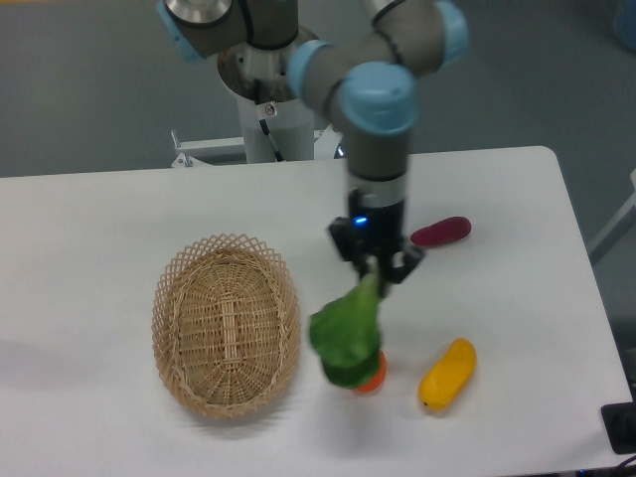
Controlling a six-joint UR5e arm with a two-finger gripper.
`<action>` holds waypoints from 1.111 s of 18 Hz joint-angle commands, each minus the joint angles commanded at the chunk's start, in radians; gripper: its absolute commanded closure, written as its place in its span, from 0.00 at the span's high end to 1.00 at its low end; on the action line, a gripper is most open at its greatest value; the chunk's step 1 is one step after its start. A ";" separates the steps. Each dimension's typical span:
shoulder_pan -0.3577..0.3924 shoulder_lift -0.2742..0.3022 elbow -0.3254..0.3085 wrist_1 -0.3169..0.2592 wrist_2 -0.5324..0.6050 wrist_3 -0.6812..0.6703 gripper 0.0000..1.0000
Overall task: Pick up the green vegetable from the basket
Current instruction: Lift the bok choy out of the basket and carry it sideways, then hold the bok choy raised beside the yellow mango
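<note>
While the gripper (377, 273) hangs over the white bench (99, 219), its jaws are clenched on the pale stem end of the green vegetable (347, 336), whose broad leaves dangle below, just right of the basket (227, 324) and outside its rim. The pick seems essentially done: the basket looks bare and the vegetable is in the grasp. What remains, I judge, is to carry it off steadily, since the grip sits at the thin stem tip and the heavy leaves could swing or slip. How high the vegetable hangs above the bench cannot be told from this view. Its leaves cover most of an orange object (372, 380), so that thing's shape is unclear. A yellow oblong vegetable (448, 374) and a dark red one (440, 232) lie apart to the right.
</note>
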 joint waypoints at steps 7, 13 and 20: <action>0.078 -0.006 0.006 -0.031 -0.014 0.111 0.38; 0.080 -0.006 0.009 -0.031 -0.014 0.111 0.38; 0.074 -0.006 0.009 -0.031 -0.015 0.099 0.38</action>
